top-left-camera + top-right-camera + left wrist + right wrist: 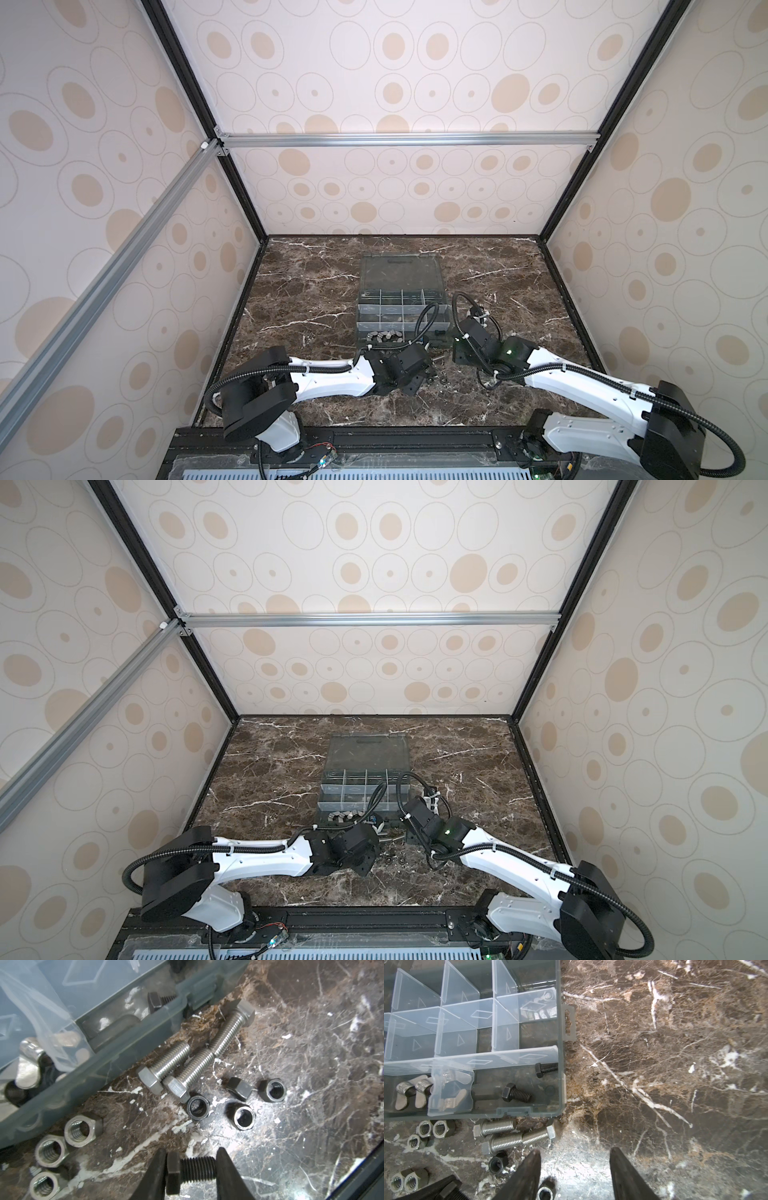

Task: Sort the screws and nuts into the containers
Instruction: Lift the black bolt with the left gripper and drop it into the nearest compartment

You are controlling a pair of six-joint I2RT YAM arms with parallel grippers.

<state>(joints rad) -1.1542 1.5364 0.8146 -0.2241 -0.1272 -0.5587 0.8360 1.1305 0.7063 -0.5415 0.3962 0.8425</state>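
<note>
— Closest to the left wrist lens?
— Seeing the left pincer (pixel 192 1149) clamped end to end on a black screw (pixel 190 1169), just off the organizer box (pixel 128 1028). Beyond it, counting three silver screws (pixel 195 1070) and four black nuts (pixel 244 1114) loose on the bench (pixel 311 1084) beside the box's front wall; three silver nuts (pixel 82 1129) close by that same wall.
— And from the right wrist?
— Finding the right pincer (pixel 575 1150) gaping, gripping nothing, off the box's corner; one of the black nuts beside a finger (pixel 529 1172). Inside the box's corner compartment (pixel 512 1076), two more black screws (pixel 517 1093); next compartment along, wing nuts (pixel 411 1093).
— Both top views?
— Same box mid-bench, lid (pixel 399 270) flung flat behind it, left arm (pixel 332 380) and right arm (pixel 590 388) reaching to its front edge. Cannot make out either pincer's jaws from up there.
</note>
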